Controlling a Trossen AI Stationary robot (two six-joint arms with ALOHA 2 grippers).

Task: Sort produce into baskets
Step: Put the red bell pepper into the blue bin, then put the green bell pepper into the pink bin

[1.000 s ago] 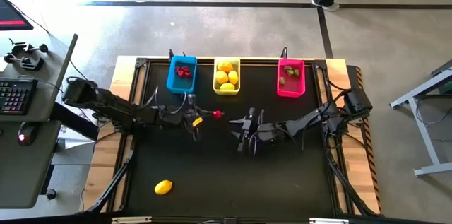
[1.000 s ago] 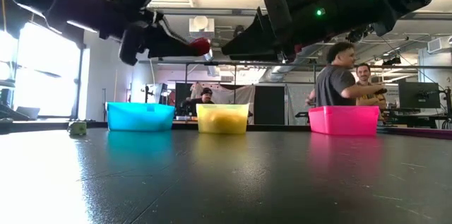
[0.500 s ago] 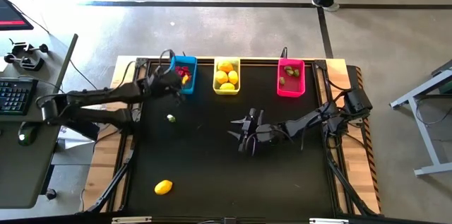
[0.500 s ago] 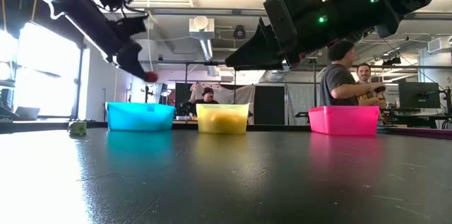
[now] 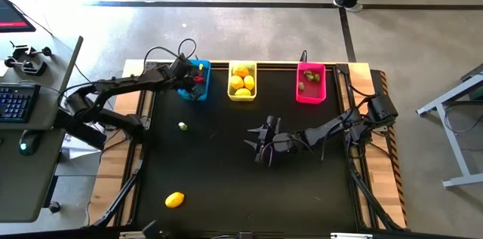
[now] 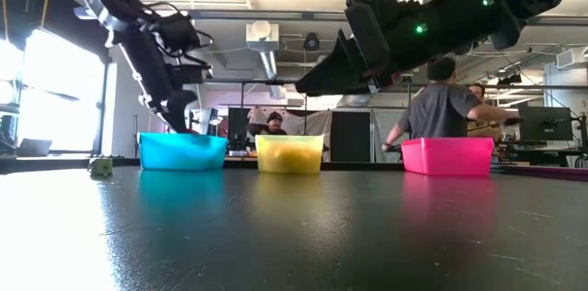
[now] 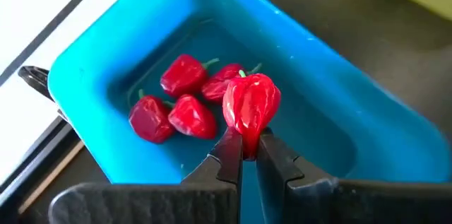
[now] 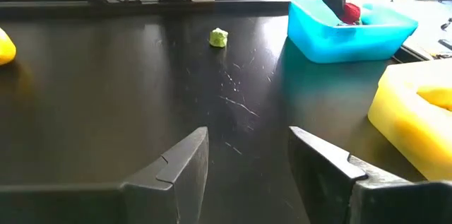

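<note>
Over the blue basket (image 7: 339,132), a red pepper (image 7: 251,104) is pinched between the closed fingers of the left gripper (image 7: 244,155), just above the four peppers already lying inside. The pepper is best let go only while the fingertips are held within the rim. The right gripper (image 8: 247,157) is held open, empty, above mid-table. A green bit (image 5: 182,126) and a lemon (image 5: 174,199) are left on the table.

in the low view the bin walls hide all contents but the yellow fruit; the blue bin (image 6: 182,151) also hides the left gripper tip. in the left wrist view that bin is cut off by the picture edges. the green bit (image 5: 182,126) is too small to identify.
</note>
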